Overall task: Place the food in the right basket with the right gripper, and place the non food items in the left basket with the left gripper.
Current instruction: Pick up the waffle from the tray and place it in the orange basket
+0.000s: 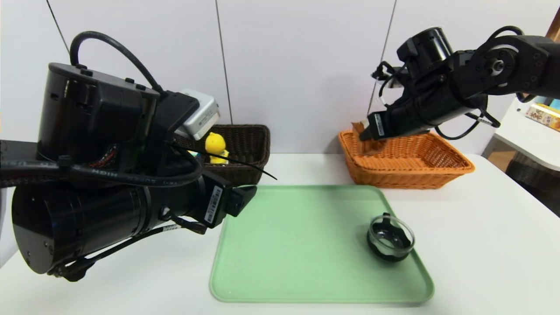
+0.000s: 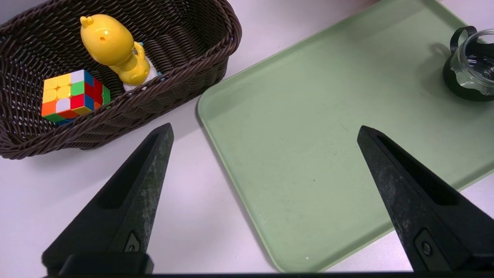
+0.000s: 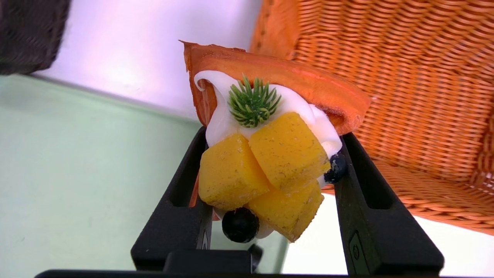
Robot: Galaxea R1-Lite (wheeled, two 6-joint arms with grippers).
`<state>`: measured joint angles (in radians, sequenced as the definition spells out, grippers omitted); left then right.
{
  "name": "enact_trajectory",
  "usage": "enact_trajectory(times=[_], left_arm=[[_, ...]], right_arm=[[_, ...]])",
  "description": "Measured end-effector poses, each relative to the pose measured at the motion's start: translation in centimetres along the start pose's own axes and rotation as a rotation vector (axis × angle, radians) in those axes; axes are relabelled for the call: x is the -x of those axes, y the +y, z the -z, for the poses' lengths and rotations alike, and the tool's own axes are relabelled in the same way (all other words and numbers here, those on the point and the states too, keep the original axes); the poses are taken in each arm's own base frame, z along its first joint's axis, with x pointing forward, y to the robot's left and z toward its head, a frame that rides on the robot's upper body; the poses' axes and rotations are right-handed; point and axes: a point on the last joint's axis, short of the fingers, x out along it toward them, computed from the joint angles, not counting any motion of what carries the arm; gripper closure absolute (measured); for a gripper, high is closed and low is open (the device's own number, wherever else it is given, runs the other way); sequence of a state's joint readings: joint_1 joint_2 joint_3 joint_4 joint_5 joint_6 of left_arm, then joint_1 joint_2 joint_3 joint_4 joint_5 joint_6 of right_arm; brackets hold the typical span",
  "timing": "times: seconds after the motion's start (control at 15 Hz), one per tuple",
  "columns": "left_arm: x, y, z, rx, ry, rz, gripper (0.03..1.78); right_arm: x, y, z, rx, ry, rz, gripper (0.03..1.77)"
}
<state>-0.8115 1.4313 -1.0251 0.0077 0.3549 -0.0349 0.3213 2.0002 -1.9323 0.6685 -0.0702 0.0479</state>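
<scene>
The food (image 3: 266, 162), an orange-brown wedge with white cream, yellow cubes and dark berries, sits between the fingers of my right gripper (image 3: 274, 133), which is shut on it. That gripper (image 1: 368, 130) hangs over the near left corner of the light orange right basket (image 1: 411, 168). The dark left basket (image 2: 181, 81) holds the yellow duck toy (image 2: 114, 48) and the multicoloured cube (image 2: 71, 96). The glass bowl (image 1: 390, 238) stands on the green tray's near right part. My left gripper (image 2: 265, 129) is open and empty above the tray's left edge, just in front of the dark basket (image 1: 247, 151).
The green tray (image 1: 288, 249) lies mid-table in front of the two baskets. White table (image 1: 481, 245) stretches to the right of it. A side surface with a box (image 1: 542, 116) stands at the far right. A white wall is close behind the baskets.
</scene>
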Motion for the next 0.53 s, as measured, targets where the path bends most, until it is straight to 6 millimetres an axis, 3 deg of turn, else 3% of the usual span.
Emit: enact_trajectory(times=[0.53], left_arm=[[0.0, 0.2, 0.0, 0.003, 0.000, -0.008, 0.12]], right_arm=[[-3.8, -4.1, 0.4, -0.134, 0.011, 0.088, 0.93]])
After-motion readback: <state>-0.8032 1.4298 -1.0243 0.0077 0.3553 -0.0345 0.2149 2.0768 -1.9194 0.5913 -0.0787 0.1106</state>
